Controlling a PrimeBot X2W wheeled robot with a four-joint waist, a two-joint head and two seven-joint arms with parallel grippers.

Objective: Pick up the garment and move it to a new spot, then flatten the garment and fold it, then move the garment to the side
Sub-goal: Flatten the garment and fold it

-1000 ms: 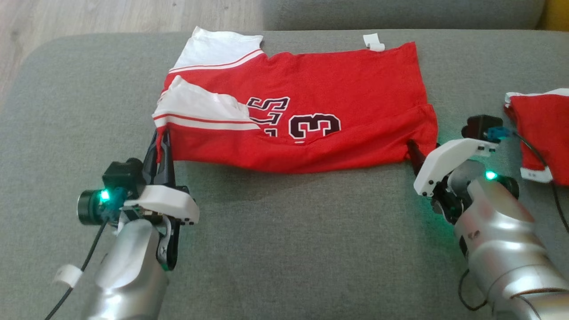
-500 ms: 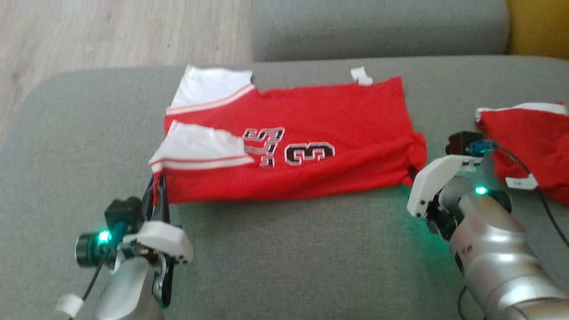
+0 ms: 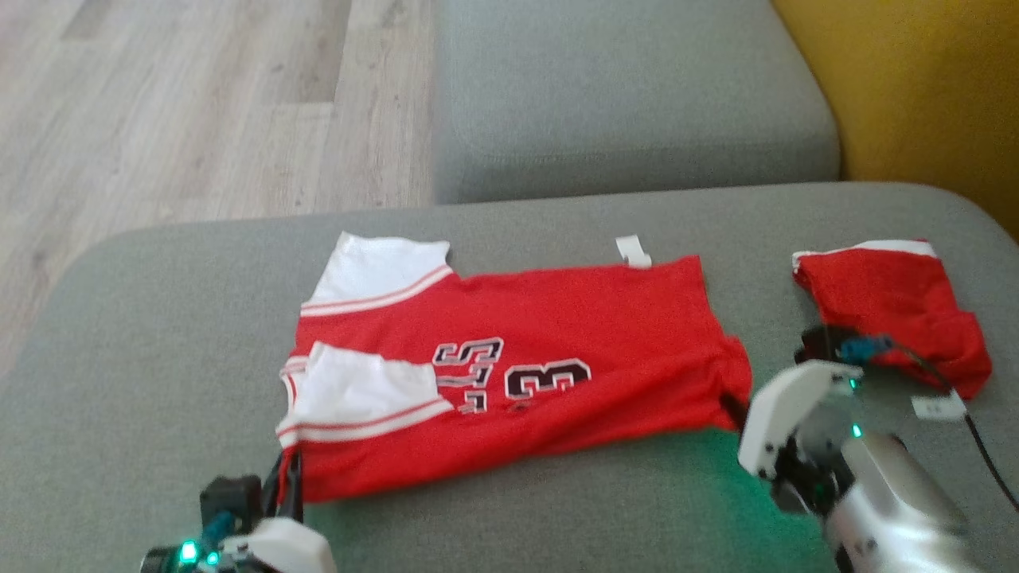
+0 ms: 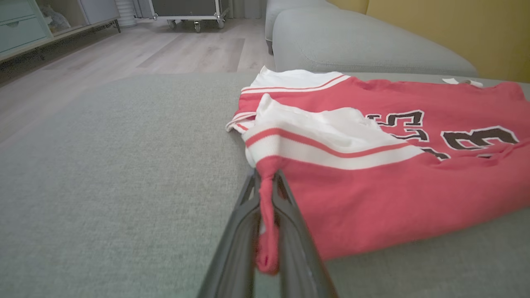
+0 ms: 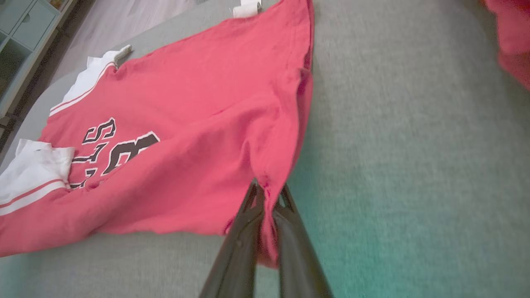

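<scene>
A red jersey (image 3: 557,350) with white sleeves and black lettering lies spread on the grey sofa cushion (image 3: 159,318). My left gripper (image 3: 288,468) is shut on its near left corner, below the white sleeve; the left wrist view has red cloth pinched between the fingers (image 4: 267,194). My right gripper (image 3: 731,407) is shut on the near right corner, with the hem (image 5: 269,186) caught between the dark fingers. The near edge of the jersey (image 5: 165,136) is slightly rumpled between the two grips.
A second red garment (image 3: 892,306) with a white band lies on the cushion to the right, just beyond my right wrist. Behind stands another grey cushion (image 3: 629,95), a yellow wall (image 3: 915,95) at right and wooden floor (image 3: 159,103) at left.
The head camera has tilted up, so everything sits lower in the picture and more sofa, floor and wall show. My left gripper keeps its hold on its jersey corner, and my right gripper has closed on the other.
</scene>
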